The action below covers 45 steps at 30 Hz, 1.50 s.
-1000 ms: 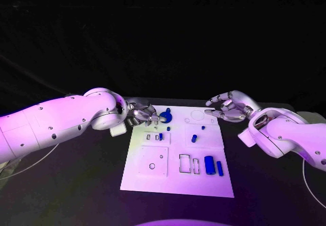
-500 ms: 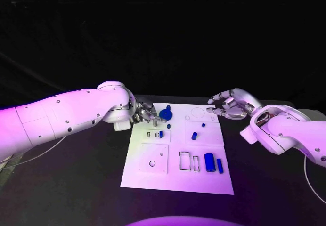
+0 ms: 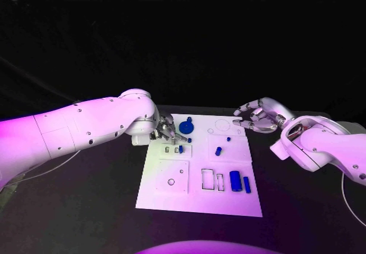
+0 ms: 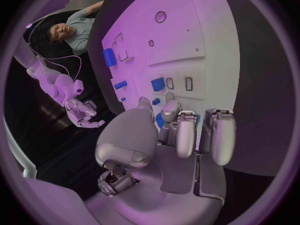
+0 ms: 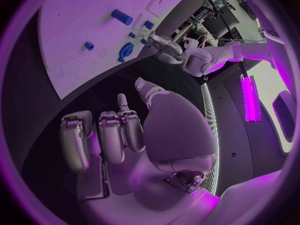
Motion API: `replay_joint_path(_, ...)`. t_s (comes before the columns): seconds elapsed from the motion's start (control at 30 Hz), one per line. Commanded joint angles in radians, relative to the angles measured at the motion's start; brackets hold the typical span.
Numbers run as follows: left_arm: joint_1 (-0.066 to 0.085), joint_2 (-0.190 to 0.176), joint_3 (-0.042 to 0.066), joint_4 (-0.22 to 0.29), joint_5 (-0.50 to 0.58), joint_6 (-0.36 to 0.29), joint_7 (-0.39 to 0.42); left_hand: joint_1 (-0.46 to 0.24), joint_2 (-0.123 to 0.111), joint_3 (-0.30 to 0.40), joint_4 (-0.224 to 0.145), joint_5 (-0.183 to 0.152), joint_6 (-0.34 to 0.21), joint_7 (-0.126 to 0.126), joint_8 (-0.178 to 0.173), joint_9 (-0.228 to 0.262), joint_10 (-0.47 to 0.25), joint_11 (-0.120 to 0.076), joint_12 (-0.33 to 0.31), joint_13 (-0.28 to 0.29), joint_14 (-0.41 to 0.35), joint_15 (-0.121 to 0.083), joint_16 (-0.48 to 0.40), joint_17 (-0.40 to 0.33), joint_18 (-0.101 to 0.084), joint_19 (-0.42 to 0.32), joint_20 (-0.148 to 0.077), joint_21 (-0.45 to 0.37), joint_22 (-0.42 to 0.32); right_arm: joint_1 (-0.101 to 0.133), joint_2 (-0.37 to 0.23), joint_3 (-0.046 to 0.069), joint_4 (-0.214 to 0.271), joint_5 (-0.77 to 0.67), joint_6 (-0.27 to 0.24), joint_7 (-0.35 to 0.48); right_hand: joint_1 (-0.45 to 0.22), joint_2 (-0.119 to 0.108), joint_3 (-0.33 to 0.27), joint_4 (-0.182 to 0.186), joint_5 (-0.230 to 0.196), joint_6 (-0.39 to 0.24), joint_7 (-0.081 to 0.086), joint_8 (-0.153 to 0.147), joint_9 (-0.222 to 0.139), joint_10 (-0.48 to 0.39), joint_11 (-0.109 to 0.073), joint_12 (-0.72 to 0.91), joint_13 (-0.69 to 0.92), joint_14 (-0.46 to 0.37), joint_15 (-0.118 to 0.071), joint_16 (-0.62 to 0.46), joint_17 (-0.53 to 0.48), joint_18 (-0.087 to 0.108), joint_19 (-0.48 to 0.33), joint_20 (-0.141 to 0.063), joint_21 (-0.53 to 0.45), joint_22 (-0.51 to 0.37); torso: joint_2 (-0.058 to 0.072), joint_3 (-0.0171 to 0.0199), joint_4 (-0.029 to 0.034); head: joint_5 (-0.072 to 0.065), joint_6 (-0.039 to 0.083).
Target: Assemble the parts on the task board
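Observation:
The white task board [image 3: 200, 198] lies in the middle of the black table. At its far left corner stands a round blue part [image 3: 186, 127] with a raised knob. My left hand [image 3: 167, 133] hangs just beside it, fingertips [image 4: 187, 122] reaching down in front of the round blue part [image 4: 160, 120]; whether they touch it I cannot tell. Small blue pegs [image 3: 218, 152] sit mid-board. A blue block [image 3: 236, 181] and a slim blue bar [image 3: 247, 184] lie at the near right. My right hand [image 3: 256, 119] hovers past the board's far right corner, loosely curled and holding nothing.
Empty cut-outs mark the board: a circle outline [image 3: 222, 127] at the far right, rectangular slots [image 3: 207, 180] near the middle and a square panel [image 3: 173, 179] with a small hole. Black table [image 3: 84, 201] surrounds the board on all sides.
My left arm has swung farther in, and its hand has slid right and nearer along the board's far left corner. The right hand has barely shifted. The parts lie as before.

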Motion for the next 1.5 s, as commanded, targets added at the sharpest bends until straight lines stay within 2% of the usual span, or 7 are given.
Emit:
replay_joint_path(0.03,0.002,0.015,-0.002,-0.013,0.013,0.048,-0.041,0.008,0.005,-0.007,0.001,0.0,-0.006,0.001,-0.005,-0.001,-0.009,-0.001,-0.005,-0.004,0.104,0.007,0.003,0.263,0.001,0.079,0.004,-0.007,0.189,0.0,0.003,0.0,-0.002,-0.01,-0.007,0.014,0.011,-0.001,-0.005,0.002,0.006,0.0,0.003,0.001,-0.001,-0.014,-0.003,-0.015,0.154,0.104,0.003,0.003,0.263,-0.014,0.105,0.001,0.004,0.263,0.001,-0.0013,-0.001,0.001,-0.002)
replay_joint_path(0.17,0.001,0.027,-0.005,-0.026,0.02,0.051,-0.04,0.008,0.005,-0.008,0.0,0.0,-0.007,0.001,-0.007,-0.002,-0.011,0.0,-0.007,-0.006,0.104,0.008,0.003,0.263,0.002,0.079,0.004,-0.007,0.188,-0.001,0.007,-0.001,-0.003,0.005,-0.02,0.031,0.021,-0.001,-0.005,0.005,0.009,-0.008,0.005,-0.001,-0.003,-0.081,-0.002,-0.075,0.096,0.096,0.004,-0.011,0.24,-0.014,0.105,0.001,0.004,0.263,0.001,-0.0013,-0.0018,0.001,-0.003)
replay_joint_path(0.3,0.001,0.034,-0.006,-0.033,0.023,0.051,-0.037,0.009,0.006,-0.009,0.0,0.0,-0.008,0.002,-0.008,-0.002,-0.017,0.001,-0.011,-0.014,0.104,0.008,0.003,0.263,0.001,0.079,0.005,-0.007,0.189,-0.001,0.01,-0.002,-0.005,0.034,-0.036,0.049,0.046,-0.008,0.004,0.019,0.021,-0.025,0.003,0.009,0.002,-0.354,-0.003,-0.35,-0.168,-0.014,-0.001,-0.196,0.003,0.055,-0.034,-0.005,-0.276,0.08,0.002,-0.0013,-0.0009,-0.001,-0.003)
replay_joint_path(0.37,0.001,0.038,-0.006,-0.036,0.023,0.052,-0.034,0.01,0.006,-0.01,0.0,0.0,-0.009,0.003,-0.01,-0.002,-0.021,0.001,-0.013,-0.018,0.104,0.009,0.003,0.263,0.001,0.079,0.005,-0.007,0.189,-0.001,0.011,-0.003,-0.006,0.044,-0.041,0.053,0.052,-0.008,0.01,0.021,0.032,-0.035,0.005,0.011,0.003,-0.393,-0.004,-0.396,-0.218,-0.037,-0.001,-0.236,-0.042,0.066,-0.058,-0.005,-0.337,0.039,0.004,-0.0023,-0.0024,-0.002,-0.003)
replay_joint_path(0.57,0.0,0.049,-0.007,-0.045,0.025,0.06,-0.027,0.014,0.008,-0.01,-0.001,0.0,-0.01,0.004,-0.013,-0.002,-0.024,0.003,-0.016,-0.021,0.104,0.01,0.003,0.263,0.002,0.078,0.007,-0.008,0.187,-0.001,0.014,-0.003,-0.007,0.057,-0.049,0.059,0.057,-0.009,0.012,0.025,0.037,-0.041,0.004,0.017,0.006,-0.387,-0.005,-0.399,-0.233,-0.034,-0.003,-0.241,-0.046,0.066,-0.051,-0.006,-0.348,0.029,0.005,0.0,-0.0075,0.002,-0.008)
replay_joint_path(0.87,0.0,0.054,-0.008,-0.049,0.033,0.075,-0.02,0.054,0.021,0.004,-0.007,0.001,-0.007,0.007,-0.023,0.0,-0.027,0.006,-0.018,-0.02,0.104,0.015,0.003,0.263,0.002,0.078,0.012,-0.007,0.188,-0.004,0.019,-0.004,-0.011,0.06,-0.053,0.061,0.058,-0.009,0.013,0.025,0.039,-0.041,0.004,0.019,0.007,-0.387,-0.005,-0.398,-0.237,-0.033,-0.003,-0.242,-0.047,0.066,-0.05,-0.007,-0.351,0.027,0.003,0.0003,-0.0028,-0.001,-0.015)
replay_joint_path(1.5,-0.001,0.064,-0.01,-0.053,0.044,0.106,-0.017,0.089,0.022,0.026,-0.009,0.001,0.001,0.007,-0.03,0.003,-0.028,0.006,-0.019,-0.018,0.104,0.015,0.003,0.263,0.002,0.078,0.013,-0.008,0.188,-0.004,0.023,-0.004,-0.015,0.061,-0.058,0.059,0.059,-0.009,0.014,0.026,0.042,-0.04,0.004,0.021,0.008,-0.388,-0.005,-0.4,-0.242,-0.033,-0.004,-0.244,-0.049,0.066,-0.049,-0.008,-0.355,0.023,0.003,-0.0006,-0.004,-0.001,-0.019)
